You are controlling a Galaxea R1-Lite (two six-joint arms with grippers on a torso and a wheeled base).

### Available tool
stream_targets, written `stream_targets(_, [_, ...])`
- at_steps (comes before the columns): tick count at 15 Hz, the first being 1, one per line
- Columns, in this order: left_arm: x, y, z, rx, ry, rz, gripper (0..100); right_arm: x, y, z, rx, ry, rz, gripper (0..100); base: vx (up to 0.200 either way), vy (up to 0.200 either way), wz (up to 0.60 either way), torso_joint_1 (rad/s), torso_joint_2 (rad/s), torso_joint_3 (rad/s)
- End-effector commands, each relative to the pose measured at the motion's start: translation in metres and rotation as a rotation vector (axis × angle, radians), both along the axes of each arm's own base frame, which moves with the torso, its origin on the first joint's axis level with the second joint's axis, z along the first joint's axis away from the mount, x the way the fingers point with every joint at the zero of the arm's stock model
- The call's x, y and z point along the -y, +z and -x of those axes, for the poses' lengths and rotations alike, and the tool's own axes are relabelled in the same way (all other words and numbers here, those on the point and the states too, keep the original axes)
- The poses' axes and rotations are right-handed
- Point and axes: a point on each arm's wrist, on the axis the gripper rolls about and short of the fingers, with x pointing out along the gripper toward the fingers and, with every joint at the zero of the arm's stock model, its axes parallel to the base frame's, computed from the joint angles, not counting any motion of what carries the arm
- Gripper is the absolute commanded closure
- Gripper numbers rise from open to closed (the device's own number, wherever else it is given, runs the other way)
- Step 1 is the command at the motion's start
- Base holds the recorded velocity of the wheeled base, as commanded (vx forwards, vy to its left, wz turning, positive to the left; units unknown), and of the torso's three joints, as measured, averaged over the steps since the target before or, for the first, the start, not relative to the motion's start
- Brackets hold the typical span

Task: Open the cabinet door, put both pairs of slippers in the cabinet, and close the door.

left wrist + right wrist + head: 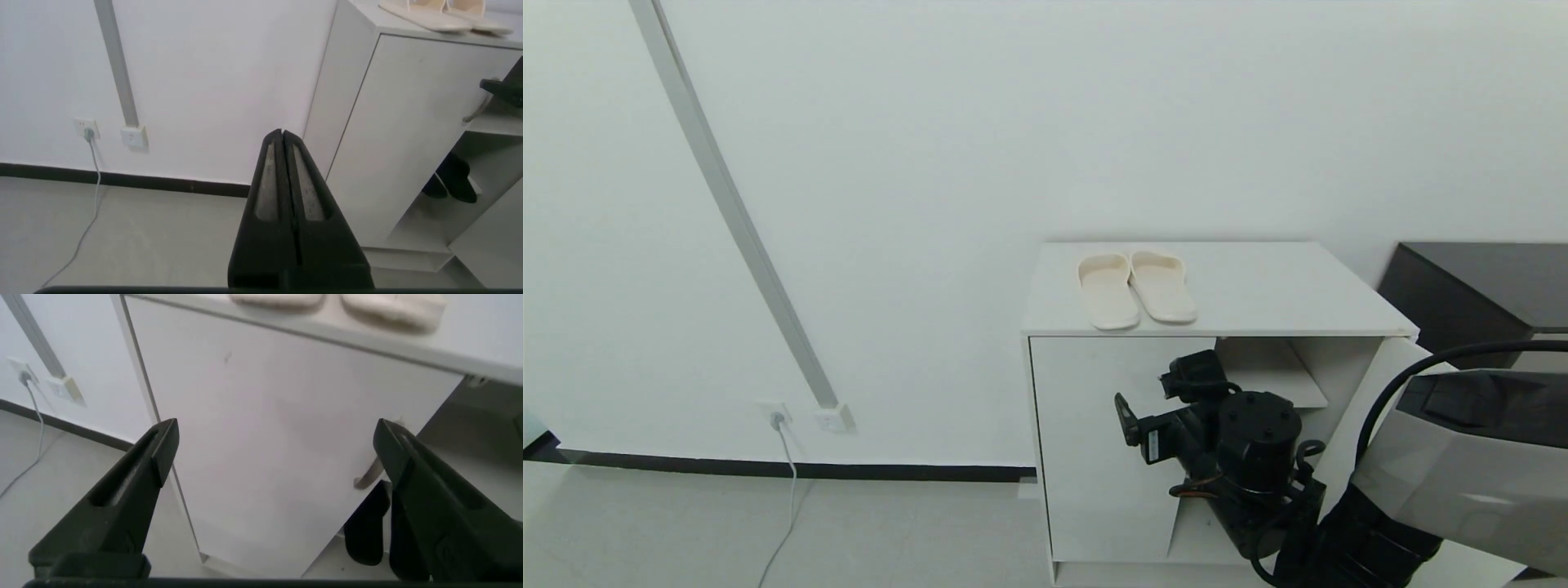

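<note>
Facing cabinet (1094, 449), right hand (275, 433) spread wide — left hand (282, 143) closed, cream slippers (1135, 282) atop

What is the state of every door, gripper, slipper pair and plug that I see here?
Left cabinet door: closed.
Right cabinet door: open.
Cream slippers: side by side on the cabinet top.
Dark slippers: inside, under the shelf.
Left gripper: shut, empty.
Right gripper: open, empty.
Wall plug: plugged in.
</note>
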Motion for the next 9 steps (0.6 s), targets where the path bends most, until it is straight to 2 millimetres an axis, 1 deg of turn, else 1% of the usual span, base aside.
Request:
stream_targets(1, [0.000, 0.000, 0.000, -0.002, 0.000, 0.000, 100, 0.000, -0.001, 0.000, -0.002, 0.002, 0.003, 0, 0.000, 0.000, 0.00, 0.261, -0.60, -0.339])
stream_targets(4, [0.000, 0.000, 0.000, 0.000, 0.002, 0.002, 100, 0.002, -0.002, -0.002, -0.005, -0.001, 0.005, 0, 0.000, 0.000, 0.00, 0.248, -0.53, -0.300])
stream_targets(6, [0.000, 0.000, 0.000, 0.000, 0.002, 0.002, 100, 0.006, 0.003, -0.006, 0.019, -0.016, 0.005, 0, 0.000, 0.000, 0.00, 0.190, -0.41, -0.227])
stream_targets(9, [0.000, 0.000, 0.000, -0.002, 0.002, 0.000, 100, 0.011, 0.013, -0.011, 0.096, -0.018, 0.020, 0, 0.000, 0.000, 0.00, 0.036, -0.06, -0.032])
